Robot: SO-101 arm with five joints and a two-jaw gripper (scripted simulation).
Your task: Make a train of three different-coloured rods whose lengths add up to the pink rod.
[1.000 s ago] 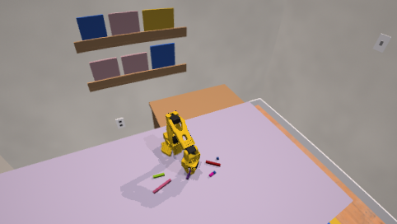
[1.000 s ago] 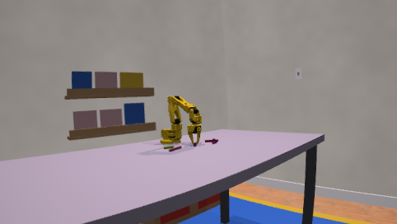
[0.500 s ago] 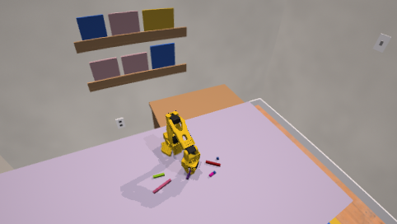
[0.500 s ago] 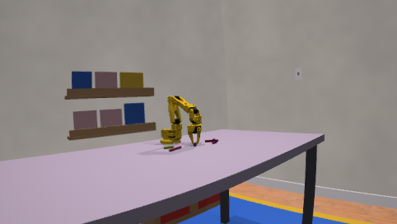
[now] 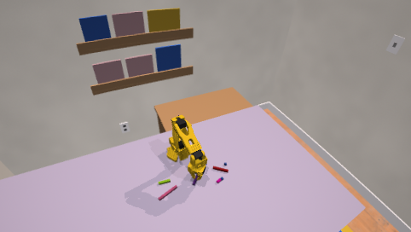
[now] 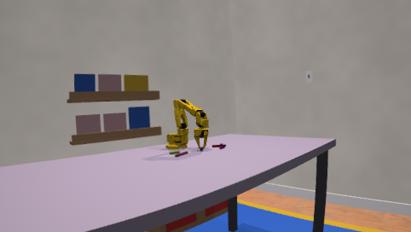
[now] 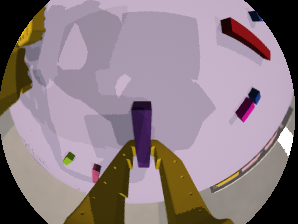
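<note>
Purple rod clamped; small blue pieces best seen from above and at the wrist

On the pale lilac table (image 5: pixel 298 183) (image 6: pixel 128 183) (image 7: pixel 225 135), a short blue rod (image 5: pixel 225 164) (image 7: pixel 255 16) is seen near the long red rod (image 5: pixel 220 169) (image 6: pixel 217 146) (image 7: pixel 246 39) from above; it is cut by the wrist view's edge and cannot be picked out in the exterior view. A second blue rod (image 5: pixel 221 178) (image 7: pixel 254 95) is shown end to end with the magenta rod (image 5: pixel 219 181) (image 6: pixel 222 147) (image 7: pixel 245 109); whether they touch cannot be told. The full pink rod (image 5: pixel 167 193) (image 6: pixel 181 153) (image 7: pixel 96 173) is shown from above, near the lime rod (image 5: pixel 164 182) (image 6: pixel 174 153) (image 7: pixel 69 159), but is partly hidden by a finger at the wrist.

The yellow claw (image 5: pixel 197 175) (image 6: pixel 201 147) (image 7: pixel 143 151) is nearly closed, clamped on the dark purple rod (image 5: pixel 195 181) (image 6: pixel 201 149) (image 7: pixel 142 130). Whether table contact is made by that rod cannot be told.
</note>
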